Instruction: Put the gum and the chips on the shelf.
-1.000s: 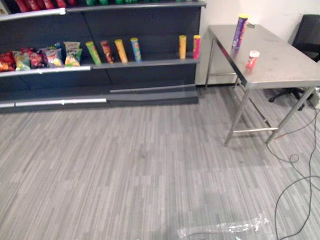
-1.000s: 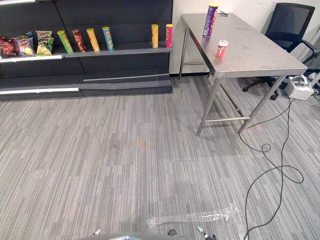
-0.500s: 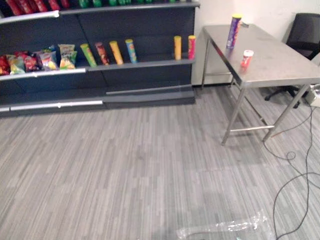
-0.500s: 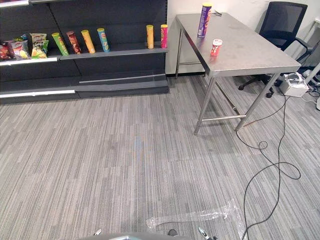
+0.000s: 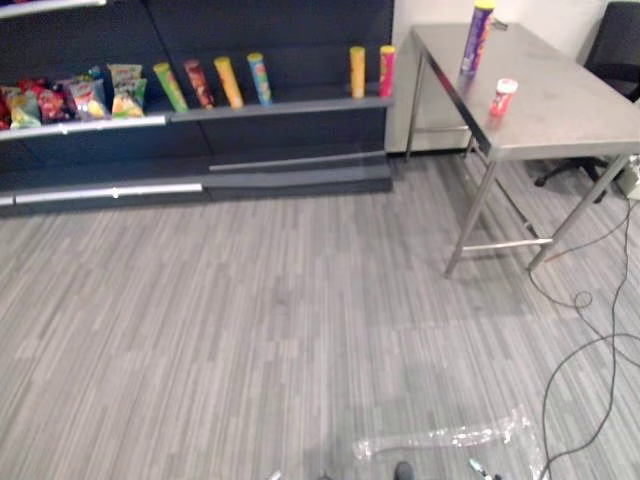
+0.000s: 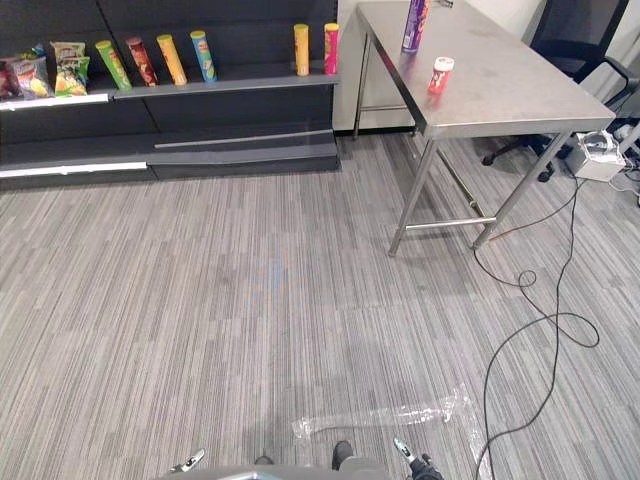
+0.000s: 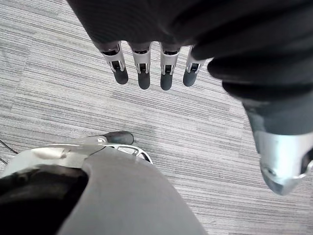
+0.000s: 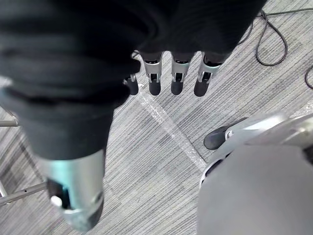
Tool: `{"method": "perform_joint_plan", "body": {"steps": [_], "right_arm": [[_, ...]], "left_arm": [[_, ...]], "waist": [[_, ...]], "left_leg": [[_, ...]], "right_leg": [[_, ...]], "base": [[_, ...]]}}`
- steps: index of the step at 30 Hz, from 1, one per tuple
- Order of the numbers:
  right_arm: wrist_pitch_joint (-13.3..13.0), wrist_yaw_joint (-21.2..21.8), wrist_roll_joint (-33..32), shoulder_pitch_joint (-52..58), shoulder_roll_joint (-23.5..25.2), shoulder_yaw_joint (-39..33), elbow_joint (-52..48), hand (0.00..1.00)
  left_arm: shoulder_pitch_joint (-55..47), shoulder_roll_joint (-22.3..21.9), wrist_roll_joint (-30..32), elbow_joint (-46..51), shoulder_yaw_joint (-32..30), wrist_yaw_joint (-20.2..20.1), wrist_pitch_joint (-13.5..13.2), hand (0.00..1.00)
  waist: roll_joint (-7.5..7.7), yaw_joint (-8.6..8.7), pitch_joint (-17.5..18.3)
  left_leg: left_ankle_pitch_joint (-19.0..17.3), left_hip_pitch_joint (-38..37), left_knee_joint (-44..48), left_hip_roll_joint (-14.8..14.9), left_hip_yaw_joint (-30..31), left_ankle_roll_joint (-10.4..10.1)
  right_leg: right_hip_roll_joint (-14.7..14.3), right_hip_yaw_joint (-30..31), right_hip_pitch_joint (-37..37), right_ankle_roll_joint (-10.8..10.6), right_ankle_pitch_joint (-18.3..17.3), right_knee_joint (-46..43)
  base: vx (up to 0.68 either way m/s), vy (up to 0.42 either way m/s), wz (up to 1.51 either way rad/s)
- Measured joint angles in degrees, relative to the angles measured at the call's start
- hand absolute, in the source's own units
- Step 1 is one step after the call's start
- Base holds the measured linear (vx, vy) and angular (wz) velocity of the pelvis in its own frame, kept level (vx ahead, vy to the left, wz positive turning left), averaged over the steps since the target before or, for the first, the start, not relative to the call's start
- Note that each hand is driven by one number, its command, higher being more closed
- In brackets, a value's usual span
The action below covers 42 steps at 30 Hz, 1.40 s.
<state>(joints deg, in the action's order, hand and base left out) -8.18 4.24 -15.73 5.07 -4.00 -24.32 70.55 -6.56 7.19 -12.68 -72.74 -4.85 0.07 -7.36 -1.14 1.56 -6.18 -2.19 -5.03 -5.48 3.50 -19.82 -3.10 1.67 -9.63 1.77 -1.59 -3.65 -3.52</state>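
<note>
Chips tube and gum tub upright on worktop, well ahead, to robot's right; gum nearer. Left hand, right hand hang over floor, fingers straight, empty. Right arm on nearer side. Shelf left of worktop.

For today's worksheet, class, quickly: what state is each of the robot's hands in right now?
Left hand: open, fingers straight, holding nothing.
Right hand: open, fingers straight, holding nothing.

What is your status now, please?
Left hand open, right hand open, both empty. Chips can and gum upright on table, not yet shelved. Clear plastic strip on floor ahead.
</note>
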Motion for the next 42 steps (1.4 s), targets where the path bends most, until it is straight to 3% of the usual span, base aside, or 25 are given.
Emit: {"method": "perform_joint_plan", "body": {"steps": [3,5,6,8,10,13,16,17,19,20,21,23,25,26,27,29,31,33,35,37,39,40,42], "right_arm": [[0.0,0.1,0.0,0.2,0.2,0.0,0.1,0.0],[0.0,0.2,-0.3,0.4,0.6,0.2,0.1,0.0],[0.0,0.4,-0.4,0.4,0.6,0.2,0.1,0.0],[0.0,0.7,-0.6,1.3,0.1,0.1,0.1,0.0],[0.0,0.8,-0.6,1.3,-0.1,0.2,0.0,0.0],[0.0,0.9,-0.7,0.4,-0.5,0.4,0.0,0.0],[-0.2,0.8,-0.8,-0.5,-0.6,2.5,-0.5,0.0],[-0.7,0.6,-0.7,-0.8,-0.8,2.9,-0.6,0.0],[-0.8,0.1,-0.8,-0.9,-1.9,4.2,-0.5,0.0],[-0.8,0.0,-0.8,-0.9,-2.0,4.9,-0.4,0.0],[-0.8,0.0,-0.8,-1.1,-2.0,4.9,-0.4,0.0],[-0.8,0.2,-0.8,-1.3,-0.3,4.4,-0.2,0.0],[-0.8,0.2,-0.8,-1.5,-0.1,2.3,0.0,0.0],[-0.8,0.2,-0.8,-1.5,0.0,1.6,0.1,0.0],[-0.8,0.2,-0.8,-1.5,0.0,1.3,0.1,0.0],[-0.8,0.2,-0.8,-1.5,0.1,1.1,-0.5,0.0],[-0.9,0.1,-0.8,-1.3,0.0,1.1,-0.5,0.0],[-0.9,0.1,-1.2,-1.1,0.1,1.4,-0.6,0.0],[-1.0,0.1,-1.2,-0.5,-0.4,2.8,-1.5,0.0],[-1.4,0.1,-1.3,-0.5,-0.3,4.3,-2.3,0.0],[-1.8,0.1,-2.7,-0.5,-0.2,4.6,-2.4,0.0],[-1.8,0.0,-2.9,-0.5,-0.2,4.3,-2.4,0.0],[-1.8,0.0,-3.0,-0.1,-0.1,3.7,-2.3,0.0]], "left_arm": [[0.5,0.4,0.0,0.1,-0.7,0.1,0.0,0.0],[0.8,0.6,0.0,0.8,-2.3,0.1,0.0,0.0],[0.8,0.8,0.0,1.0,-2.3,0.0,0.0,0.0],[1.7,0.7,-0.1,1.9,-3.6,-0.4,0.1,0.0],[1.5,0.3,-0.1,2.0,-4.6,-0.3,0.2,0.0],[1.8,-0.2,-0.1,2.1,-4.0,-0.4,0.1,0.0],[1.7,-0.2,-0.7,2.3,-4.0,-0.3,-0.1,0.0],[1.7,-0.4,-0.7,2.2,-3.6,-0.3,-0.1,0.0],[1.7,-0.8,-0.7,2.2,-2.4,-0.3,-0.2,0.0],[1.6,-0.7,-0.7,2.1,-1.5,-0.5,-0.2,0.0],[1.3,-0.6,-0.7,2.2,-1.3,-0.5,-0.3,0.0],[1.7,1.4,-0.7,2.2,-0.6,-0.5,-1.1,0.0],[2.3,1.8,-0.7,2.2,0.7,-0.5,-1.3,0.0],[2.2,1.6,-0.7,2.1,0.7,-0.5,-1.3,0.0],[2.1,1.5,-0.7,1.9,0.7,-0.5,-1.3,0.0],[1.8,1.7,-0.7,2.1,1.3,-0.5,-1.3,0.0],[1.8,2.1,-0.7,2.3,3.5,-0.5,-1.3,0.0],[1.8,2.5,-0.7,2.2,4.9,-0.4,-1.3,0.0],[1.8,2.1,-0.7,2.2,6.4,-0.4,-1.3,0.0],[2.0,2.0,-0.7,2.1,6.7,-0.4,-1.4,0.0],[2.9,1.6,-0.7,2.1,6.1,-0.4,-1.3,0.0],[3.0,1.1,-0.7,2.1,4.9,-0.4,-1.3,0.0],[2.9,0.6,-0.4,2.1,2.6,-0.4,-1.4,0.0]], "waist": [[0.99,-0.05,-1.5],[2.01,-0.1,-2.9],[2.25,-0.06,-3.1],[2.65,-0.25,-5.1],[2.37,-0.16,-5.6],[1.6,-0.15,-6.0],[1.15,-0.35,-6.1],[0.36,-0.26,-6.1],[-1.34,-0.31,-6.3],[-1.34,-0.32,-6.3],[-1.21,-0.47,-5.8],[1.84,-0.06,-3.7],[2.27,-0.29,-3.5],[2.2,-0.64,-3.3],[2.1,-0.7,-3.3],[2.03,-0.35,-3.1],[1.72,-0.01,-3.4],[1.73,0.1,-3.9],[0.66,0.3,-4.4],[0.29,1.52,-4.5],[-0.14,1.72,-4.9],[-0.51,1.66,-5.0],[-0.41,2.12,-5.3]], "left_leg": [[-1.0,0.6,2.0,0.1,0.1,-1.2],[-5.9,6.1,14.9,2.3,0.1,-4.6],[-5.9,7.7,19.1,2.9,0.0,-4.5],[-4.3,15.4,36.4,6.1,0.3,-3.6],[-5.2,18.4,41.9,6.9,2.2,-3.5],[-6.6,22.1,37.2,6.7,3.4,-2.8],[-1.6,22.8,22.1,5.8,5.3,-2.9],[1.0,22.8,14.6,6.1,7.2,-3.7],[1.7,22.8,11.6,7.6,8.1,-3.8],[6.0,22.8,13.7,7.5,7.2,-2.8],[6.7,22.8,14.9,6.6,6.5,-1.7],[1.3,25.1,18.8,2.2,4.1,2.1],[-0.7,24.7,20.0,-0.1,2.7,3.6],[-2.4,23.3,20.7,-0.8,1.5,5.2],[-3.5,22.3,20.9,-1.1,1.0,5.5],[-5.2,18.1,20.5,-1.9,-0.3,7.3],[-7.4,12.8,18.6,-2.6,-0.5,7.8],[-8.9,6.5,16.1,-3.5,-0.3,7.8],[-9.1,-0.9,11.3,-3.7,-0.2,7.5],[-10.2,-4.0,8.9,-3.4,0.1,6.5],[-12.1,-5.4,8.5,-2.7,0.4,5.1],[-12.9,-6.0,8.6,-2.1,0.7,4.3],[-14.8,-7.7,8.1,-1.1,2.2,1.4]], "right_leg": [[0.9,0.0,2.2,0.5,-3.8,-6.1],[1.7,-0.4,3.4,1.5,-6.6,-9.8],[2.0,-0.8,3.4,1.8,-6.9,-10.0],[2.6,-1.7,1.5,2.1,-8.1,-11.0],[2.7,-2.5,0.1,2.1,-8.9,-11.2],[3.7,-2.2,-0.9,1.7,-9.9,-11.2],[5.1,-0.5,-1.0,0.3,-10.9,-11.2],[5.1,0.7,-1.3,-0.7,-11.5,-11.0],[4.9,2.5,-2.4,-2.4,-12.6,-10.3],[5.8,4.0,-3.5,-3.7,-13.4,-9.5],[6.9,4.8,-4.1,-3.9,-13.5,-8.5],[11.2,7.0,-4.6,-3.9,-11.4,-5.2],[13.6,9.2,-3.9,-6.1,-8.1,-6.6],[14.5,11.1,-2.9,-6.1,-6.5,-9.6],[14.7,12.1,-2.3,-6.1,-5.6,-11.8],[15.0,14.4,3.4,-6.3,1.2,-26.8],[15.6,14.0,8.3,-6.7,7.7,-40.2],[15.2,11.8,13.2,-5.4,3.2,-53.7],[13.4,5.6,16.9,-2.6,-4.0,-57.3],[11.3,1.4,20.0,-1.9,-6.3,-51.1],[8.6,-0.4,22.8,-2.3,-5.6,-35.3],[7.6,-0.7,23.0,-2.6,-4.3,-26.9],[6.4,0.7,22.1,-3.3,3.7,-6.3]], "base": [[-0.05,-0.054,0.07],[-0.02,-0.137,0.19],[-0.01,-0.11,0.32],[0.0,-0.092,0.35],[0.06,0.003,0.2],[0.12,0.096,-0.03],[0.25,0.214,-0.27],[0.27,0.233,-0.33],[0.38,0.371,-0.51],[0.42,0.428,-0.55],[0.44,0.417,-0.47],[0.49,0.325,-0.13],[0.56,0.368,0.0],[0.44,0.304,-0.21],[0.43,0.257,-0.37],[0.44,0.273,-0.27],[0.33,0.179,-0.1],[0.36,0.11,-0.1],[0.35,0.061,-0.04],[0.25,-0.011,0.16],[0.31,-0.111,0.15],[0.47,-0.195,0.15],[0.52,-0.215,0.33]]}}
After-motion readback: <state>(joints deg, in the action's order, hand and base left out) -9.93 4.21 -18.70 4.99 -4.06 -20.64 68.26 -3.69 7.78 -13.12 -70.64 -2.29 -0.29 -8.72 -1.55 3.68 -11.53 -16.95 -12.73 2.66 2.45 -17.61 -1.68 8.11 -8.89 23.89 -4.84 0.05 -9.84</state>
